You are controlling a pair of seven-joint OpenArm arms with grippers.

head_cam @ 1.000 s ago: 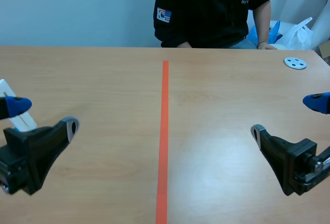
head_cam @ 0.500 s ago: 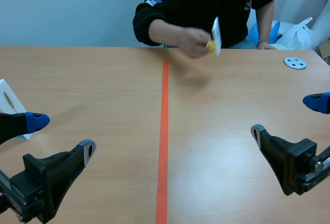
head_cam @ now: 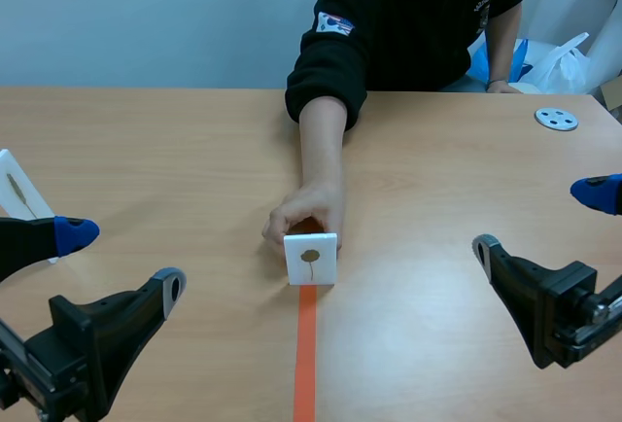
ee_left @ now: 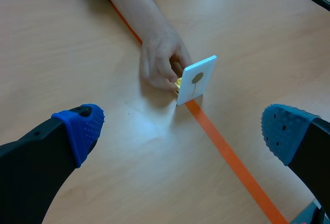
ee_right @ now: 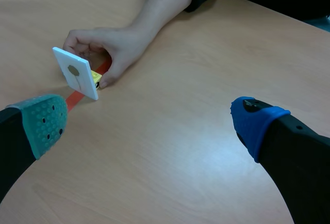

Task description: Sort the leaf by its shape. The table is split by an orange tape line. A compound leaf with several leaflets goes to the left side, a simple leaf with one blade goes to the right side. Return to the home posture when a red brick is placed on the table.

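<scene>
A white card [head_cam: 311, 259] with a drawing of one round-bladed leaf stands upright on the orange tape line [head_cam: 305, 364] at the table's middle. A person's hand [head_cam: 306, 210] holds it from behind. In the left wrist view the card [ee_left: 196, 79] stands ahead of my open left gripper [ee_left: 180, 131], still in the hand [ee_left: 162, 61]. From the right wrist view the card [ee_right: 77, 73] rests on a small yellow base [ee_right: 96, 79], ahead and to the side of my open right gripper [ee_right: 149, 123]. My left gripper [head_cam: 119, 262] and right gripper [head_cam: 540, 220] sit low at either side, holding nothing.
Another white card [head_cam: 17, 193] with a leaf drawing stands at the table's far left edge, behind my left gripper. A grey disc [head_cam: 557, 119] lies at the back right. The person's forearm [head_cam: 323, 140] stretches across the table's middle from the far side.
The person's hand came down from the far edge and set the card on the tape line at mid-table. My left gripper shifted right and nearer from a second ago; the right one stayed still.
</scene>
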